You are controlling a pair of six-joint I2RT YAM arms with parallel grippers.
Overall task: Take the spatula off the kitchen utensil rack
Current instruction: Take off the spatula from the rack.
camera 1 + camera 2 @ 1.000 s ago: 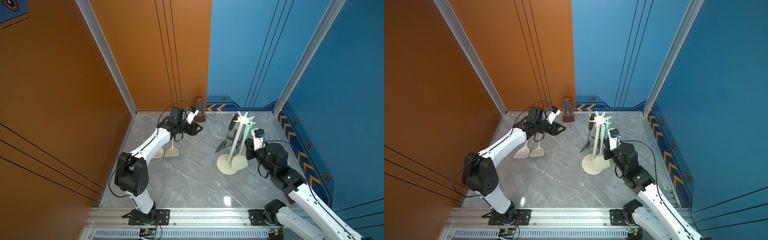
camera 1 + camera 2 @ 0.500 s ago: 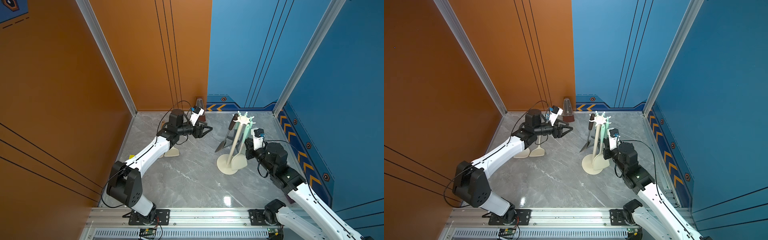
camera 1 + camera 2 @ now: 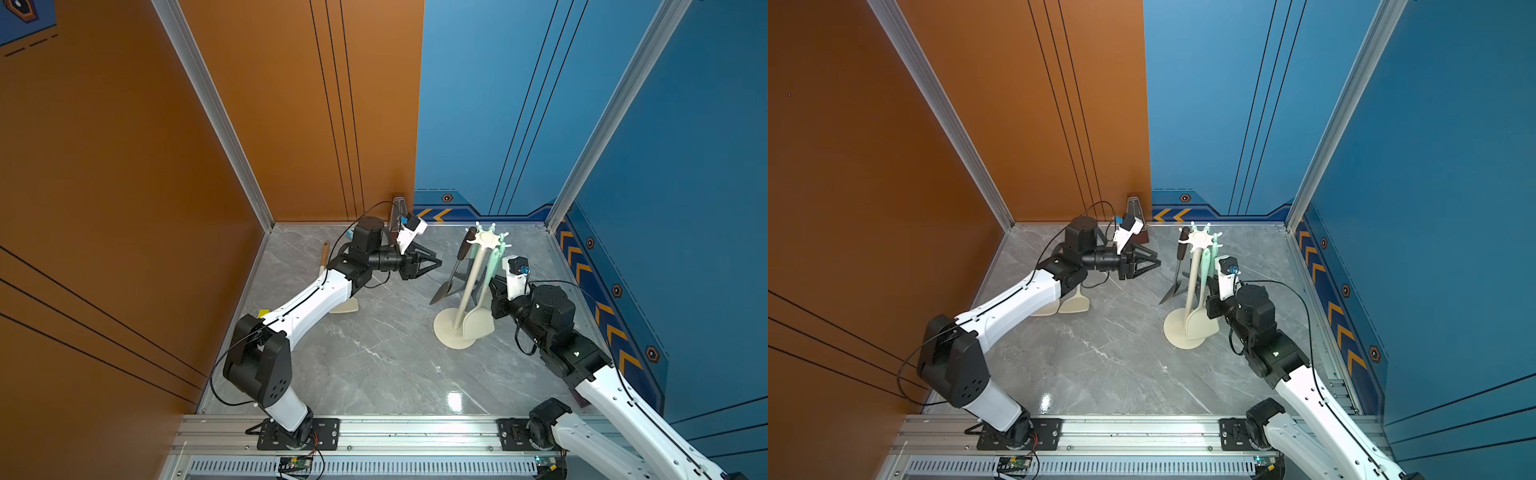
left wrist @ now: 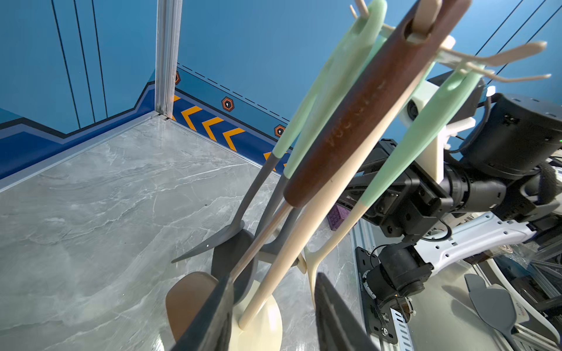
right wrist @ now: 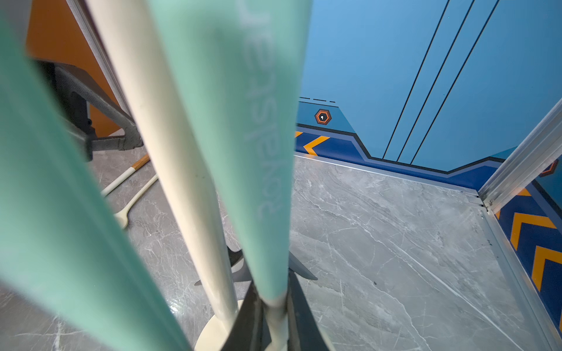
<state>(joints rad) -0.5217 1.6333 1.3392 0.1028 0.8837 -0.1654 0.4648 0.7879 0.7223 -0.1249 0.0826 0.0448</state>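
One kitchen utensil rack point(image 3: 468, 286) is counted on the worktop point(image 3: 374, 353). At least five utensils are hung from it, among them one brown-handled utensil point(image 4: 359, 121), two mint-handled utensils point(image 4: 331, 73) with grey necks, and one mint-handled, cream-headed spatula point(image 3: 478, 322). Two more cream-headed utensils point(image 3: 1073, 305) are laid flat near the left edge, one with a wooden handle end point(image 3: 324, 253). One brown metronome point(image 3: 1134, 208) is found at the far edge. One grey spatula point(image 4: 491, 304) is seen off the worktop, beyond the front rail. Two arms point(image 3: 307, 303) are counted, each with one tool: the left tool point(image 3: 436, 263) and the right tool point(image 5: 273, 307). The rack's hook prongs overlap too much to be counted.
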